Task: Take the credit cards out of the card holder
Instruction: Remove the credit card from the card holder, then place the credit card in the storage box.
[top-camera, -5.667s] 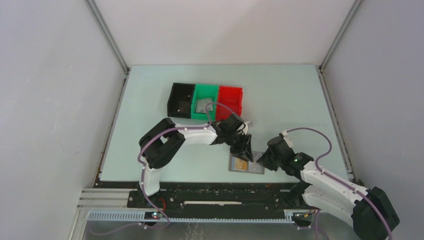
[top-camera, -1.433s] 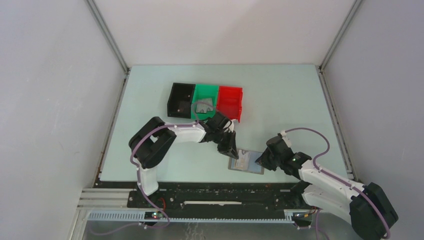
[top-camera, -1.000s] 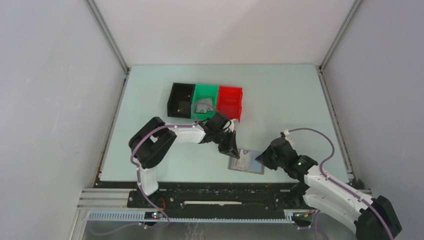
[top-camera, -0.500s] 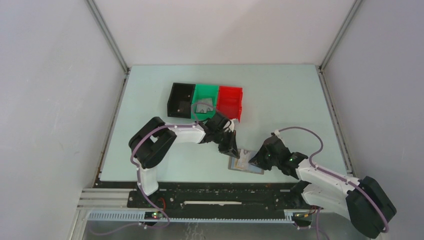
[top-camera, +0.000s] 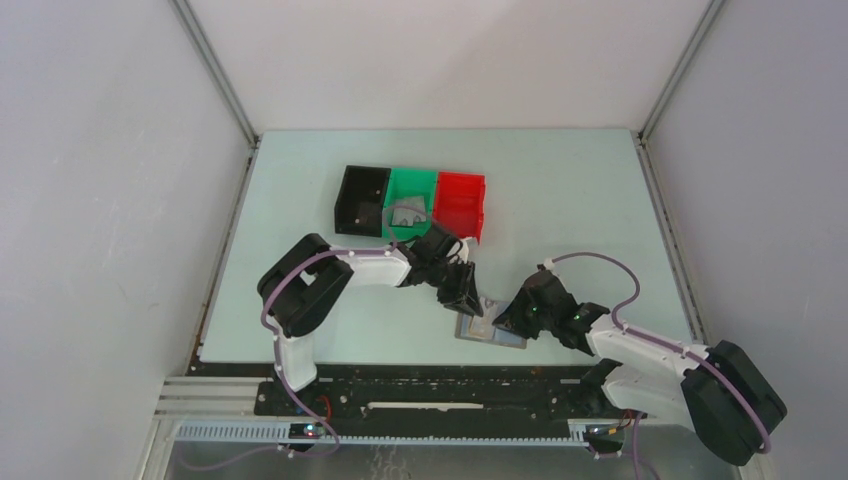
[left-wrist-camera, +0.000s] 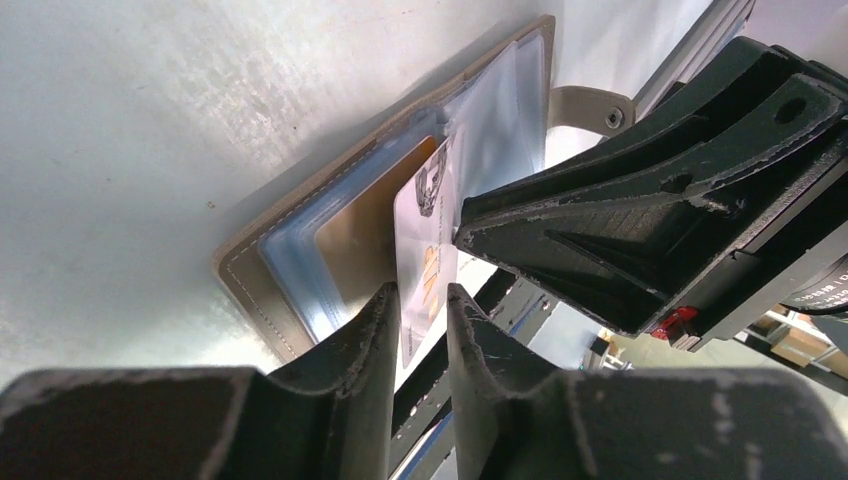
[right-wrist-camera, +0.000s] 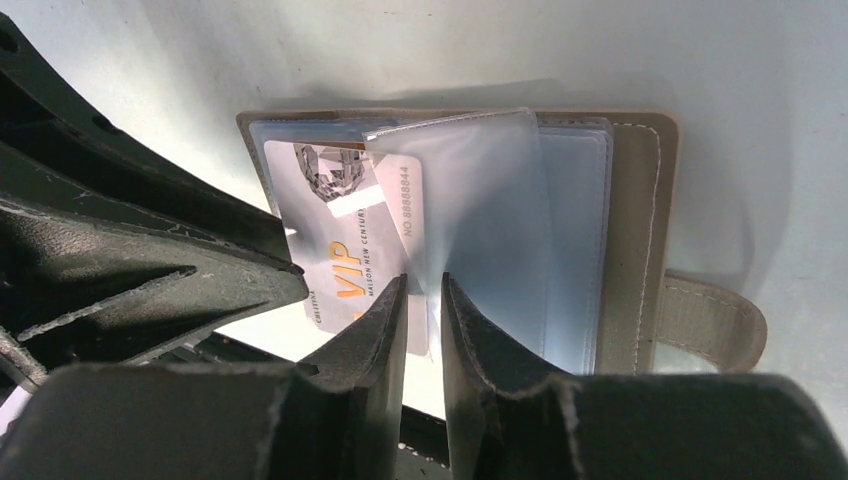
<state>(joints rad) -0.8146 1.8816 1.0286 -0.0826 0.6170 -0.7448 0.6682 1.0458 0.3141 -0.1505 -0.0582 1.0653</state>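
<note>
Card holder (top-camera: 476, 331) lies open at 6 o'clock on the table (top-camera: 560, 200). Left gripper (left-wrist-camera: 420, 296), at its 10 o'clock, is narrowly spread over the half-drawn VIP card (right-wrist-camera: 345, 235). Right gripper (right-wrist-camera: 423, 286), at 3 o'clock, is narrowly spread at a clear sleeve (right-wrist-camera: 480, 200).

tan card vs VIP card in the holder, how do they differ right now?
Colour: the tan-orange card is plain, while the VIP card is whitish with print and orange lettering.
Pose: the tan-orange card lies flat, tucked in a pocket of the card holder. The VIP card is slid partway out, with its end near the left gripper.
Shared: same flat rectangular shape, same side of the holder, neither fully out.
</note>
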